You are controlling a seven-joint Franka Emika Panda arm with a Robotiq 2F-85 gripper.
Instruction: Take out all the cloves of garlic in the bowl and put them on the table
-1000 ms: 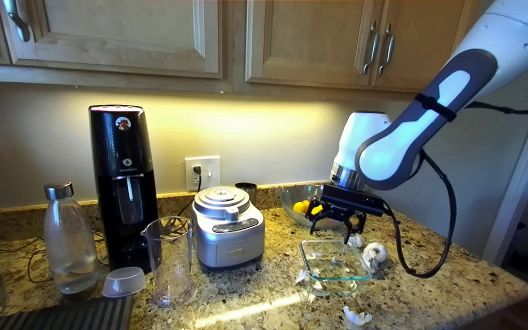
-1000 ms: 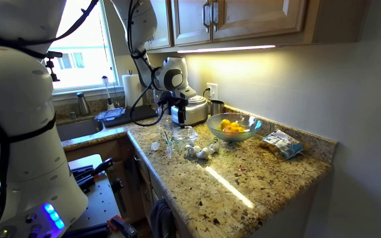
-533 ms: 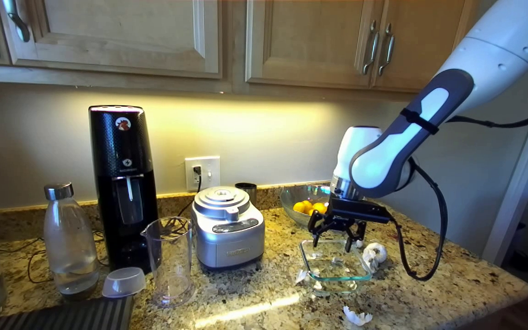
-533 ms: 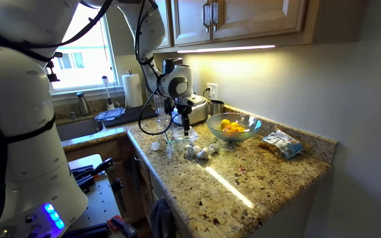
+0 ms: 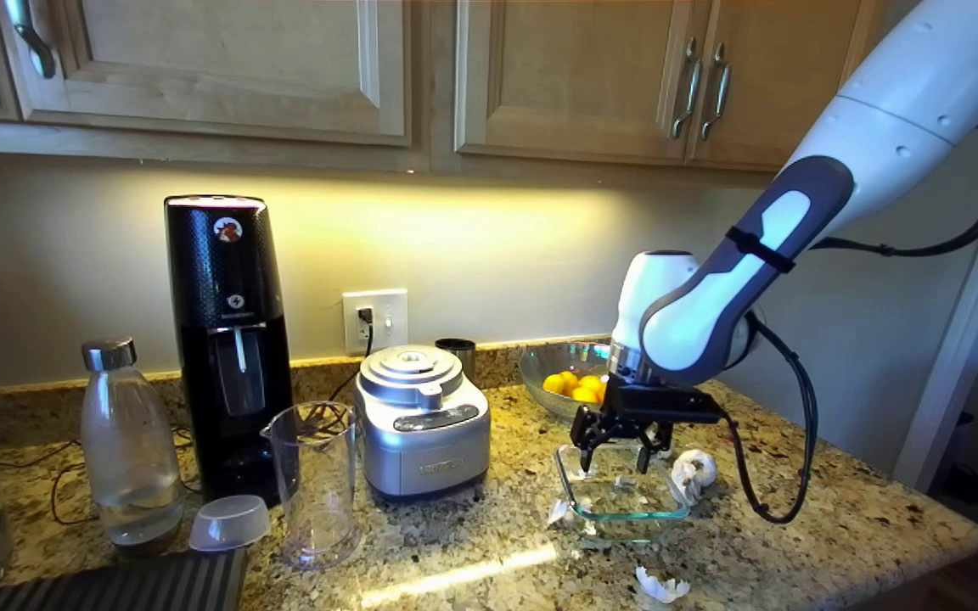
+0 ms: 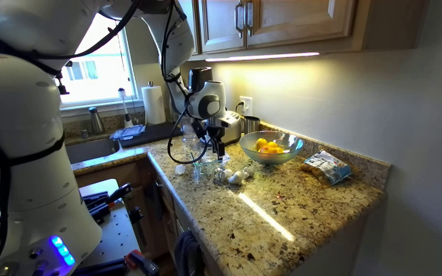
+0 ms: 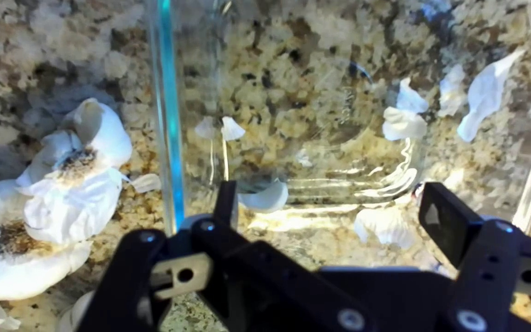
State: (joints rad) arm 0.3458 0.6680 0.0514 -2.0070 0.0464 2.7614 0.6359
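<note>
White arm [image 5: 879, 140], grey panels [image 5: 830, 180]; black cables [image 6: 5, 184]; black hand [image 7: 327, 198], silver screws [image 7: 351, 319]; white base [image 6: 38, 212], blue lights [image 6: 63, 251].

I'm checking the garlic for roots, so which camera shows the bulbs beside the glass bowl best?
The wrist view: garlic bulbs loom large at its left, some cropped, brown root ends visible. Both exterior views show them smaller, as a cluster or mainly one bulb, root ends indistinct.
</note>
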